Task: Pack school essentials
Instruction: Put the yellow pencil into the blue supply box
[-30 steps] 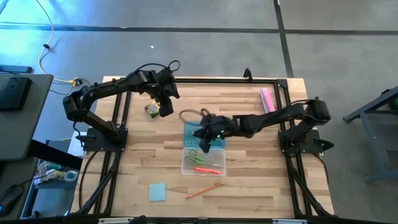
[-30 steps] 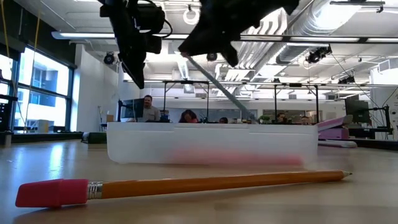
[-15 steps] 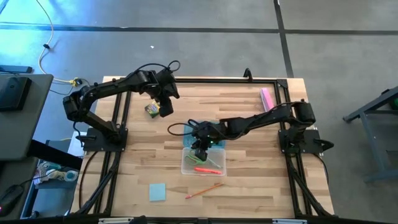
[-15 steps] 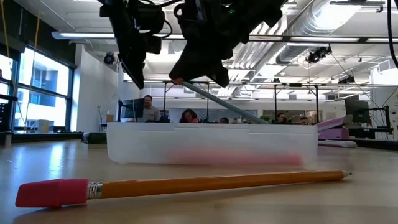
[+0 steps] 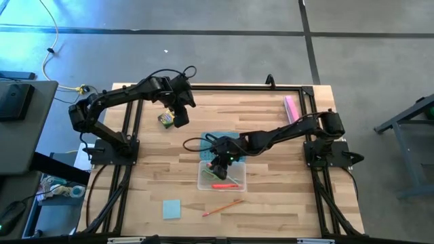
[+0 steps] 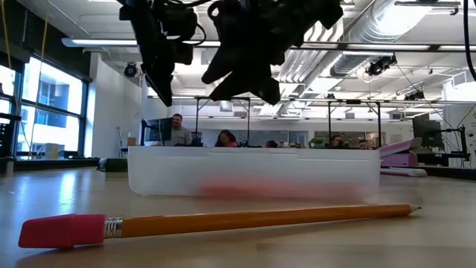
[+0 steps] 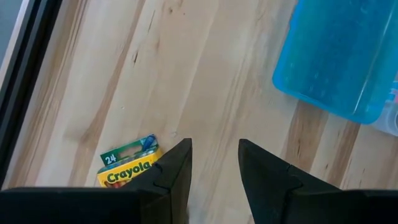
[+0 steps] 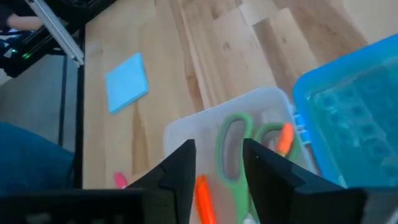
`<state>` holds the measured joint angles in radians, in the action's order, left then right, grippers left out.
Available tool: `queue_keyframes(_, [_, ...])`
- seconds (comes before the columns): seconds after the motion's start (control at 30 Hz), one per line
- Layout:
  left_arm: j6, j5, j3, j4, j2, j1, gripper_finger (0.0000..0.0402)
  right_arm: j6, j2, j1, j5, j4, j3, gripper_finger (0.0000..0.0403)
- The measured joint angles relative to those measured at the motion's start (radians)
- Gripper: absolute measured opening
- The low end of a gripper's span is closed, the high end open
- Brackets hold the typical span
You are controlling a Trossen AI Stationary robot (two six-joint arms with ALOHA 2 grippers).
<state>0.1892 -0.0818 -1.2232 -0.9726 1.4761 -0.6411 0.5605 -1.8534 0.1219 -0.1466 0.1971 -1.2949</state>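
A clear plastic case [image 5: 222, 177] lies open at mid-table, its teal lid [image 5: 229, 144] on its far side. Green-handled scissors [image 8: 233, 152] and an orange pen [image 8: 204, 193] lie in it. My right gripper [image 5: 220, 163] hovers open just above the case, holding nothing; it also shows in its wrist view [image 8: 217, 171]. My left gripper [image 5: 180, 120] hangs open and empty beside the yellow-green crayon box [image 7: 127, 169], which lies flat on the table. A light-blue note pad [image 5: 171, 209] and an orange pencil [image 5: 222, 207] lie near the front edge. The thin green pencil lies slanted in the case.
A pink bar [image 5: 291, 108] lies at the far right of the table. In the low view the orange pencil [image 6: 245, 217] lies across the front of the case's wall [image 6: 253, 175]. People sit in the room beyond the table.
My right gripper has moved from over the teal lid toward the table's near edge and down over the open case. A thin stick hung slanting from it in the low view and dipped behind the case wall; it no longer shows below the gripper.
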Motion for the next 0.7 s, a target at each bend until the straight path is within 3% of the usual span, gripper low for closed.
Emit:
queue_keyframes(0.2, [-0.044, -0.004, 0.000, -0.001, 0.000, 0.001, 0.0120, 0.041, 0.030, -0.005, -0.004, 0.038, 0.000, 0.0128])
queue_keyframes(0.47, [-0.123, -0.131, 0.000, -0.029, 0.000, 0.066, 0.0145, 0.009, 0.194, -0.002, 0.209, 0.267, 0.000, 0.0118])
queue_keyframes(0.7, [-0.224, -0.135, 0.000, -0.027, 0.000, 0.222, 0.0190, -0.003, 0.370, 0.006, 0.399, 0.468, 0.000, 0.0117])
